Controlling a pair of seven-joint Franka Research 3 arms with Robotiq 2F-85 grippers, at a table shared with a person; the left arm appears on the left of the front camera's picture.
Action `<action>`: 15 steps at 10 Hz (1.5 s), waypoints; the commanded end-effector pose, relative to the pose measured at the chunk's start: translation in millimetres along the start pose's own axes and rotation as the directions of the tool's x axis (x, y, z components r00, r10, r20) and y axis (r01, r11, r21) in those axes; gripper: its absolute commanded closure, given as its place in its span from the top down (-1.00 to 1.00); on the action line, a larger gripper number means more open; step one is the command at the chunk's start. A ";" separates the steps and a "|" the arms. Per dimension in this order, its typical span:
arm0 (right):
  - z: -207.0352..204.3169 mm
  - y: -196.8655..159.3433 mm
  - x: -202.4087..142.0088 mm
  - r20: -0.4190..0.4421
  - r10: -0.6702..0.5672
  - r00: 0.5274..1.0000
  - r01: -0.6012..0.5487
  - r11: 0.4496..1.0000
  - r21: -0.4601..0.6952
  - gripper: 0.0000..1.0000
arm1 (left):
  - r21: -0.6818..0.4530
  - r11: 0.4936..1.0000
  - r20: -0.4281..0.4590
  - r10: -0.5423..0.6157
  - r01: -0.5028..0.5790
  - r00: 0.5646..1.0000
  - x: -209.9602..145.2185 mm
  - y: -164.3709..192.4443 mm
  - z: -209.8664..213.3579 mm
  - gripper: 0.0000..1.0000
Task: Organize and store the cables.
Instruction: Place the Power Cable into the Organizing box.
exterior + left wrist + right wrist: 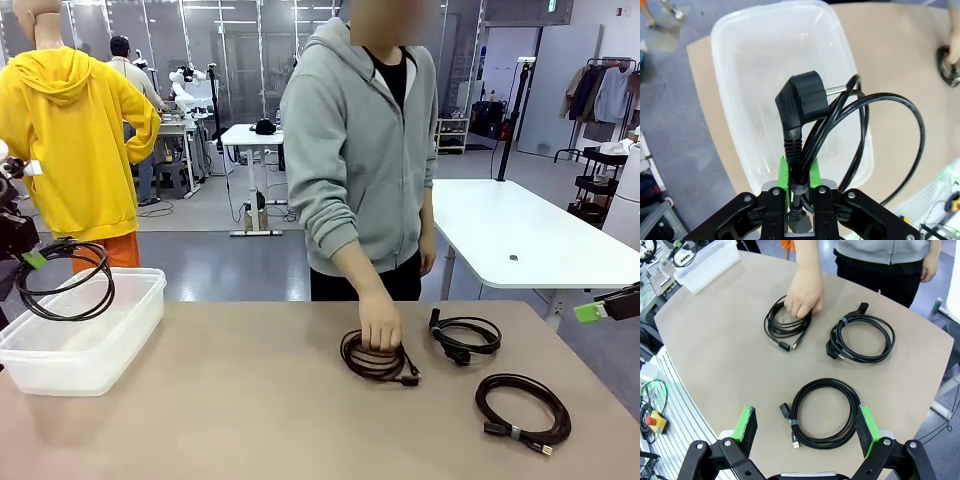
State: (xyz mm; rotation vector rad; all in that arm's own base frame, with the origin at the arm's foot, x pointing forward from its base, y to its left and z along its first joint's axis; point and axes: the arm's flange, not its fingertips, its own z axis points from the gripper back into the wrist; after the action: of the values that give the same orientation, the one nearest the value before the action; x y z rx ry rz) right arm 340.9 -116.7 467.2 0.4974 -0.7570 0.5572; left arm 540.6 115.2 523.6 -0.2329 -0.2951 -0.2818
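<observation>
The left pincer [800, 200] is clamped on a black cable just behind its angled mains plug [802, 102]. The rest of that coil [108, 285] hangs in a loose loop over the clear plastic bin [120, 345] at the left end of the surface [250, 420]. From the wrist view the loop seems to hang clear of the bin's floor [755, 65], though that is hard to judge.

The right pincer [805, 425] stands wide open and holds nothing. It is above the near right part of the surface, and its green pads [746, 422] frame the coil lying below. This nearest coil [793, 421] is bound by a small tie and lies flat, well apart from the bin.

Farther across, toward the right, lies a second coil [837, 337] with a mains plug, also flat and untouched. Just beside it, toward the middle, a third coil [775, 325] lies under the person's hand [804, 292], whose fingers rest on its far rim. The person, in a grey hooded top, stands at the far side of the surface.
</observation>
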 end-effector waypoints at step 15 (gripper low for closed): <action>0.2 -1.7 -0.4 0.014 0.016 1.000 -0.016 1.000 0.010 1.00 | 0.085 0.980 -0.025 0.183 -0.181 0.983 12.8 21.0 -134.1 1.00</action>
State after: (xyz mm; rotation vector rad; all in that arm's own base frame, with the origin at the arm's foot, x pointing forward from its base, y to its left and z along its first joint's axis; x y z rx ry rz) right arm 340.9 -116.7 467.3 0.4978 -0.7575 0.5567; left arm 592.7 97.4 394.8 -0.1900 -0.2368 -0.1123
